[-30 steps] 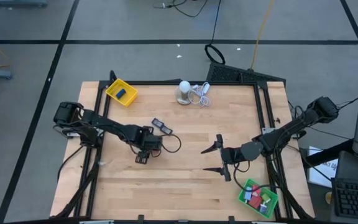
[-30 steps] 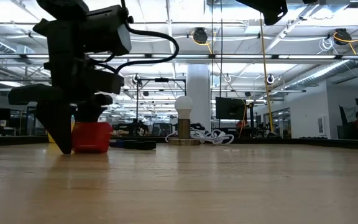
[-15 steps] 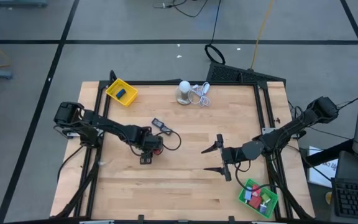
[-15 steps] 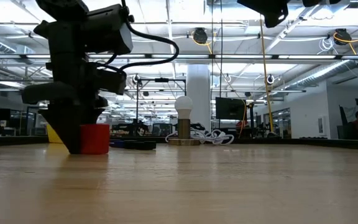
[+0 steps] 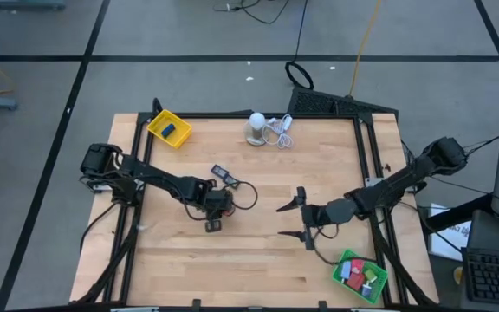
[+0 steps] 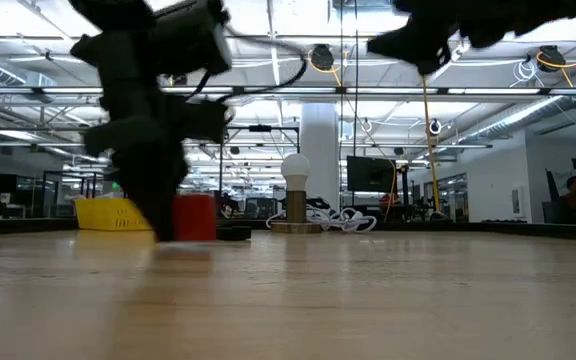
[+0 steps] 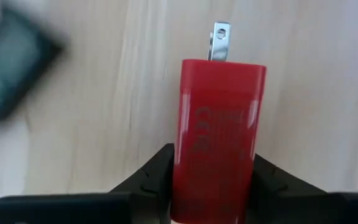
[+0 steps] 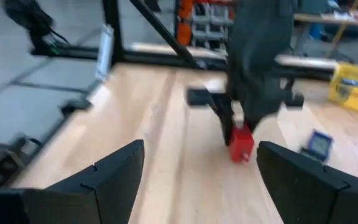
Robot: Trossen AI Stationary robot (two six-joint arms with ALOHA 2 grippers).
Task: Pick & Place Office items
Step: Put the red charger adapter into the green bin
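Red plug block [image 7: 219,134] sits clamped between the fingers of my left tool [image 7: 213,180], near the middle of the worktop [image 5: 258,251], low over the wood; contact with the surface can't be told. Metal prong [image 7: 220,41] sticks out the far end. Judgement: light, rigid, smooth plastic, so it could slip or twist; a grip across the flat sides at mid-body looks best, clear of the prong. My right tool [image 5: 294,221] hangs spread apart and empty, right of centre, near the green tray [image 5: 359,276]. Dark flat rectangle [image 5: 223,176] lies just beside the left tool.
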